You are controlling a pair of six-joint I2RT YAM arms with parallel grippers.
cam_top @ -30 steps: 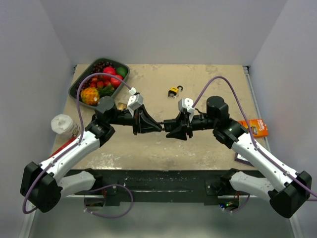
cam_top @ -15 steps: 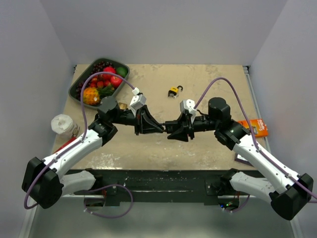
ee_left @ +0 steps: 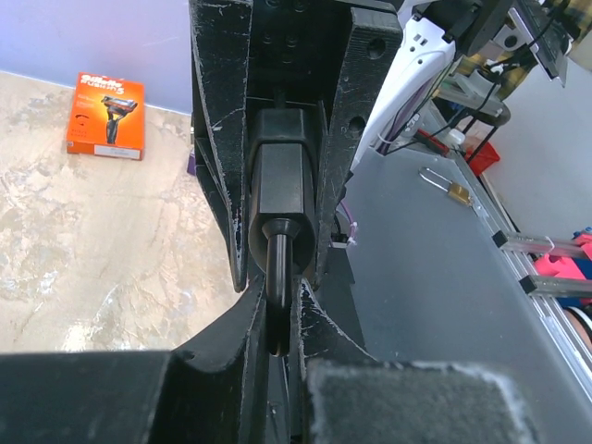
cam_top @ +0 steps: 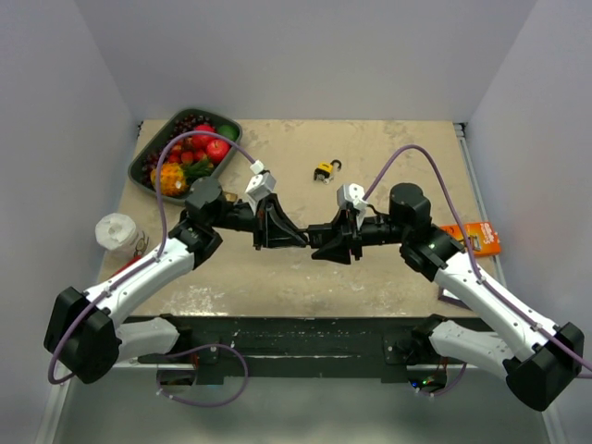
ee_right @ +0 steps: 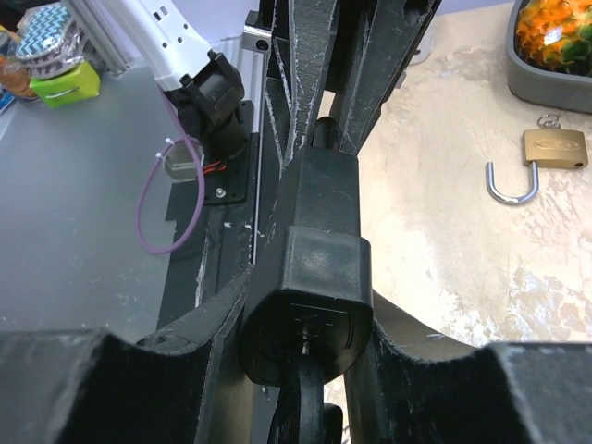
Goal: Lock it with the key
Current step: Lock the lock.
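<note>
1. Arms were seen reaching inward from the two near corners. The left gripper (cam_top: 298, 238) and the right gripper (cam_top: 320, 246) were positioned tip to tip above the middle of the beige table (cam_top: 388, 148).
2. A black padlock (ee_right: 310, 268) was clamped by its sides between the closed fingers of the right gripper and was held clear of the table.
3. A dark key (ee_left: 277, 287) was pinched between the fingers of the left gripper. Its far end was set against the end face of the black padlock; how deep it sat could not be told.
4. A small yellow-and-black padlock (cam_top: 325, 170) was lying on the table beyond the grippers, apart from both.
5. A brass padlock (ee_right: 553, 148) with its shackle open was lying on the table near a grey tray (ee_right: 536, 91) of fruit at the far left corner.
6. An orange razor pack (cam_top: 481, 238) was lying at the right edge of the table, beside the right arm.
</note>
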